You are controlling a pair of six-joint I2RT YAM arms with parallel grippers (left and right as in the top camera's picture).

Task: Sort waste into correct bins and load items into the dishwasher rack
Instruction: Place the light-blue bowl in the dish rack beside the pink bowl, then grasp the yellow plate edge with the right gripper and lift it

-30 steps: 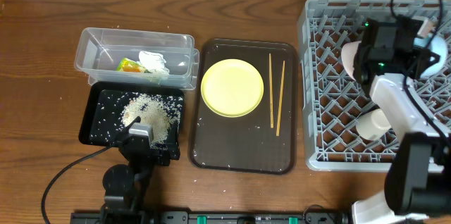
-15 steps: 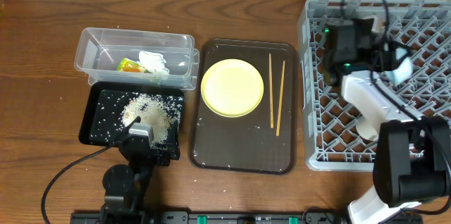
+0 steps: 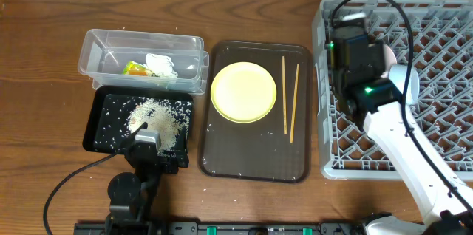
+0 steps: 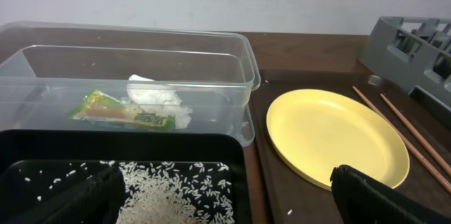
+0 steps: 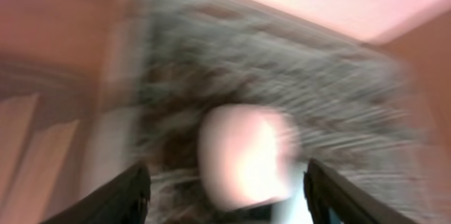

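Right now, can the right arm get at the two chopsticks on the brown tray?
Probably yes. The chopsticks lie uncovered on the brown tray beside the yellow plate, and the right arm is over the dishwasher rack edge nearest them.

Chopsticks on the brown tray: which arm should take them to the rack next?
Right. The right hand is over the rack's left edge, just beside the chopsticks, and looks open. The left hand sits over the black tray, with the yellow plate between it and them.
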